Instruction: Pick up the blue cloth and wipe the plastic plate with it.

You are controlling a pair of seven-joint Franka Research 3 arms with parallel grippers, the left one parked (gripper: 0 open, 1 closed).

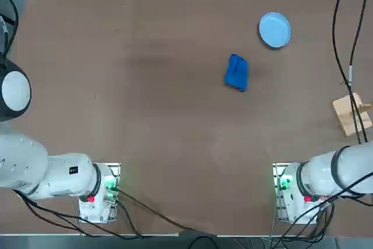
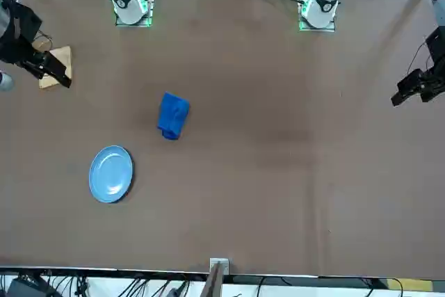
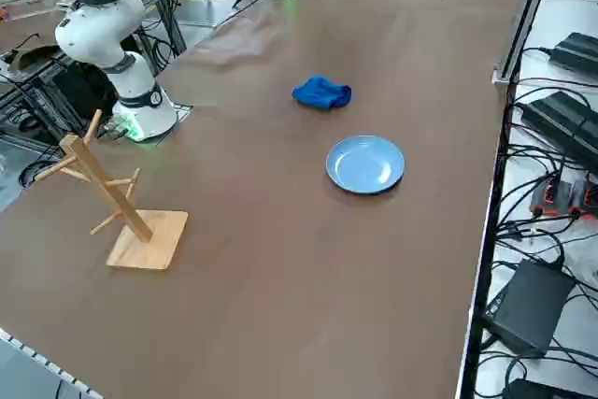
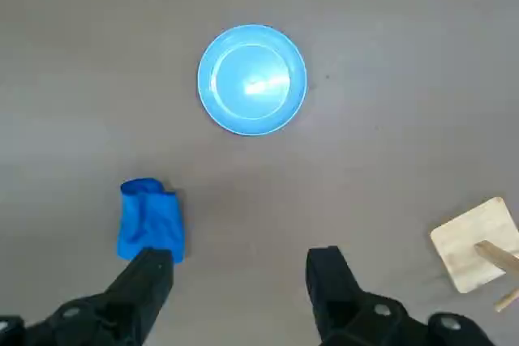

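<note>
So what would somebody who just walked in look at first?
Probably the round light-blue plate, bright against the brown table. Next, the darker blue cloth, bunched up nearer the robot than the plate. Then the wooden stand with pegs, off on the robot's right, and the right gripper, open above the table.

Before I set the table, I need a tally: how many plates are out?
1: the light-blue plate, on the table beyond the blue cloth and right of it. The right gripper hovers open, holding nothing. No second plate shows.
</note>
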